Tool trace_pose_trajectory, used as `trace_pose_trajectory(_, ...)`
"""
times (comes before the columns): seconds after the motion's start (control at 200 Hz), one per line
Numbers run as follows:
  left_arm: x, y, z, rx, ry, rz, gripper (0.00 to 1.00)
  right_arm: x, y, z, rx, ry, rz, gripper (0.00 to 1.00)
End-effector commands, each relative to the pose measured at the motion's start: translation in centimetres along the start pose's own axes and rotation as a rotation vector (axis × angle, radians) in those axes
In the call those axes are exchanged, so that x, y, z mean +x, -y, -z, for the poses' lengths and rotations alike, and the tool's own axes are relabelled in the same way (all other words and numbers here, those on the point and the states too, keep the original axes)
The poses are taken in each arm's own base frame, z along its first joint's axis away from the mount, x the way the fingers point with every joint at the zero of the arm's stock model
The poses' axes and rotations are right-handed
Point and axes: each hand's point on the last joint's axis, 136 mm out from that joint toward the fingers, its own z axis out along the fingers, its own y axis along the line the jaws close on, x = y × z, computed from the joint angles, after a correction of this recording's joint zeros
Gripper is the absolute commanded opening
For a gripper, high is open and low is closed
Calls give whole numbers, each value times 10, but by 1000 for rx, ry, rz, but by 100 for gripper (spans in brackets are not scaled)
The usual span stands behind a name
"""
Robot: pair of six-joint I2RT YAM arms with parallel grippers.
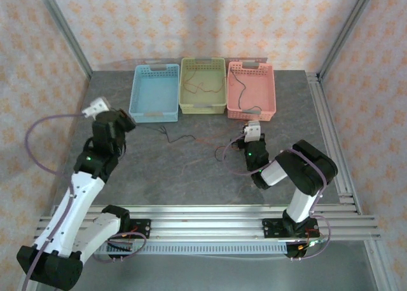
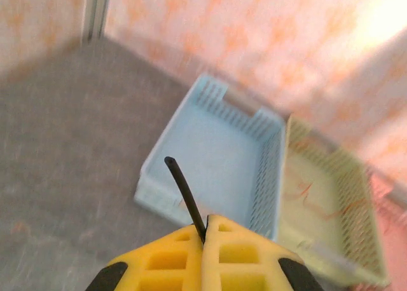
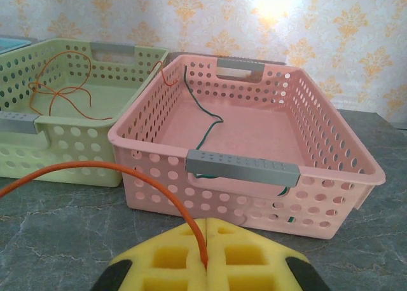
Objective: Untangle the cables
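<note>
Bare tabletop (image 1: 191, 176) near side; row of baskets (image 1: 203, 107) along far edge.

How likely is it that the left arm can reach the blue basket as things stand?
Probably yes. The left gripper, shut on a black wire, points at the blue basket just ahead, and nothing visible stands between them.

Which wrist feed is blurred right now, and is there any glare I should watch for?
Left wrist view: motion-blurred; the blue basket and wallpaper smear, but the fingers and pinched black cable are readable. Right wrist view: sharp, with glare on the wallpaper above the pink basket; the orange cable is crisp. Top external view: evenly lit.
</note>
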Motion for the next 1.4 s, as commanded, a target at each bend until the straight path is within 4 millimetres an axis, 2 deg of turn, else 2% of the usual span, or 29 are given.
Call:
trace_pose_trajectory(0.0,-47,7,8,-43,64,22,0,-9,5,-3,28,31,-35,0)
trace_pose_trajectory(0.165,-108,58,8,25,94,7,0,-9,5,-3,27,32,-35,0)
trace_pose_trajectory(0.31,-170,80,17,11,205,-21,0,-9,4,-3,25,32,-35,0)
trace_pose_trajectory(0.375,-194,89,14,10,240,-25,0,-8,3,-3,19,31,-30,0)
trace_pose_trajectory(0.45,-206,111,3,51,215,-50,0,-9,2,-3,15,33,-30,0)
trace_pose_trajectory(0.611,-203,144,-43,118,162,-65,0,-9,2,-3,13,32,-29,0)
trace_pose_trajectory(0.746,-190,150,-89,78,122,-99,0,-9,1,-3,10,32,-27,0)
trace_pose_trajectory(0.881,-164,148,-141,27,59,-140,0,-9,0,-3,7,32,-23,0)
trace_pose_trajectory(0.901,-152,145,-157,11,28,-143,0,-8,0,-3,6,30,-21,0)
trace_pose_trajectory(0.971,-128,143,-185,-1,-30,-163,0,-8,0,-3,8,31,-21,0)
trace_pose_trajectory(1.071,-94,127,-221,-65,-93,-187,0,-9,-1,-3,6,30,-17,0)
trace_pose_trajectory(1.186,-43,114,-255,-86,-212,-222,0,-8,-5,-3,-2,31,-3,0)
trace_pose_trajectory(1.271,-2,103,-271,-117,-310,-270,0,-9,-4,-3,1,32,-2,0)
trace_pose_trajectory(1.371,31,84,-278,-172,-403,-304,0,-9,-5,-3,-1,32,-1,0)
trace_pose_trajectory(1.391,36,81,-278,-178,-419,-306,4,-8,-5,-3,-1,31,0,0)
